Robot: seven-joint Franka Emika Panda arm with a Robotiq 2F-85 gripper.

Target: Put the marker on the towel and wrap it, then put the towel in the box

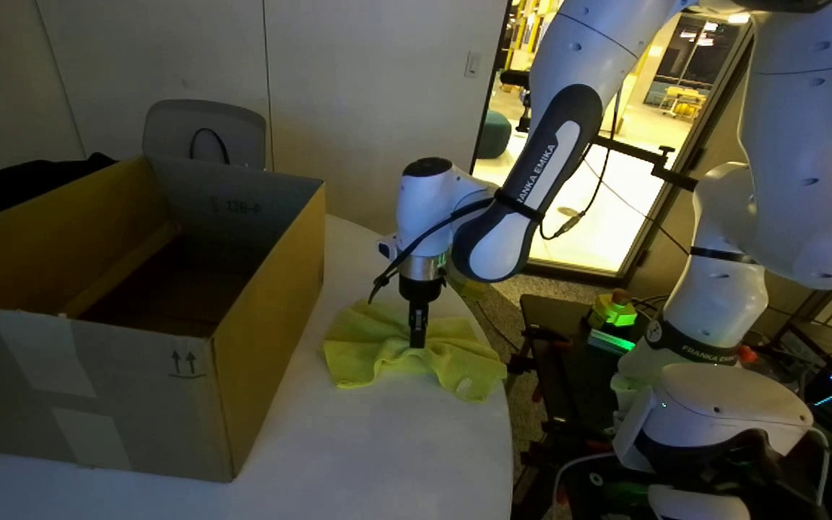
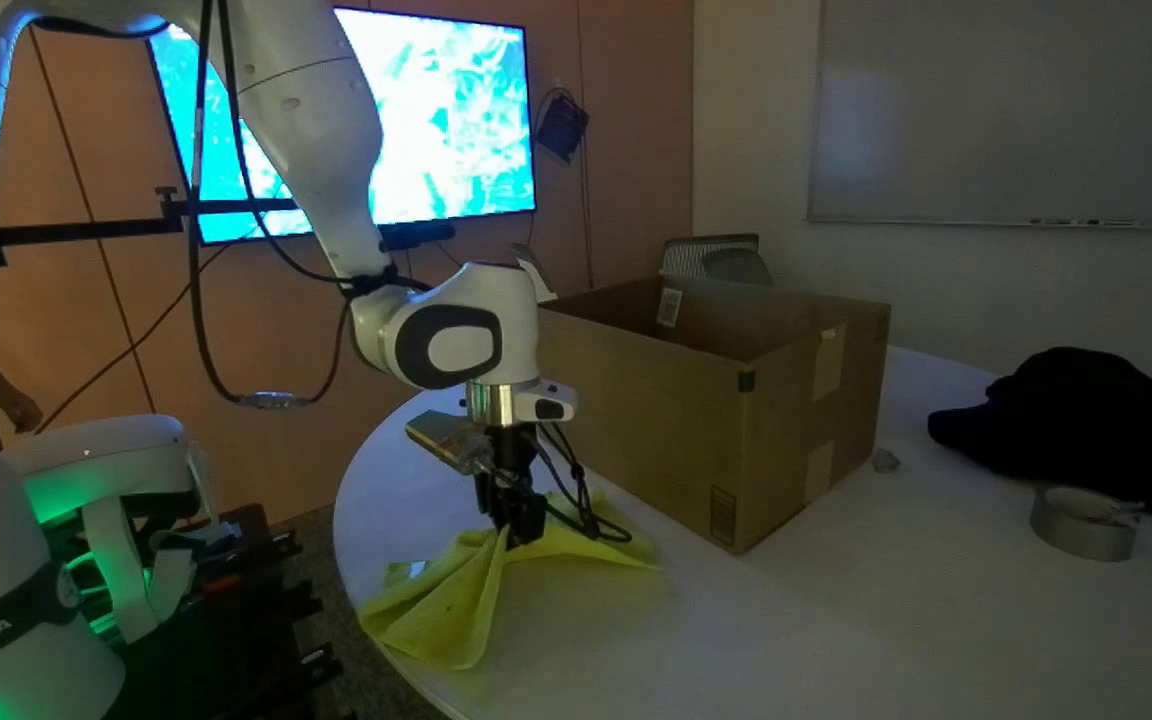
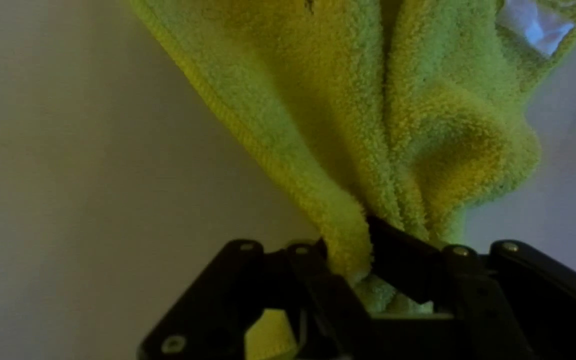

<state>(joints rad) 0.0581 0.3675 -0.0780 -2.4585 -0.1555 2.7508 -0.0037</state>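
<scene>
Robotiq gripper points straight down, clamped on a gathered fold of the yellow towel; towel fans out both sides on the white table, one corner just at its curved edge; open-topped cardboard box inward from that edge, near towel but apart; grey tape roll beside black fabric

White arm arched, hand pointing straight down, clamped tight
</scene>
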